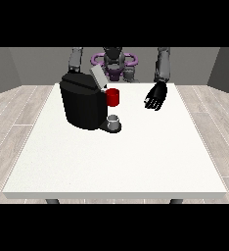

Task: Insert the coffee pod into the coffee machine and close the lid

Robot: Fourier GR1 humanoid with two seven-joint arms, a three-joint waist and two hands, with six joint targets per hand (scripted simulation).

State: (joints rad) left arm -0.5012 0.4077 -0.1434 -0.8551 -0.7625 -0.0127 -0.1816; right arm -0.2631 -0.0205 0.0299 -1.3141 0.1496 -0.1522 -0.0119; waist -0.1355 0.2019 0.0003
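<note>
With the coffee machine (83, 100) at ten o'clock, lid (99, 77) raised, and a grey thing (114, 119) on its base, possibly a cup, the hand at the view's right (155, 96), fingers relaxed and empty, should approach it squarely.

- My hand at the view's right (155, 97) is black all over, fingers and thumb the same dark, slightly glossy colour as the palm.
- Above it my forearm (162, 65) is a grey, roughly cylindrical segment, darker towards the wrist, where it narrows into the black hand.
- My other arm (76, 60) is the same grey, with a lighter band along its length; its hand does not show.
- My torso (113, 62) is dark grey and blocky in the middle.
- A purple ring-like frame (131, 59) curves round my torso on both sides.
</note>
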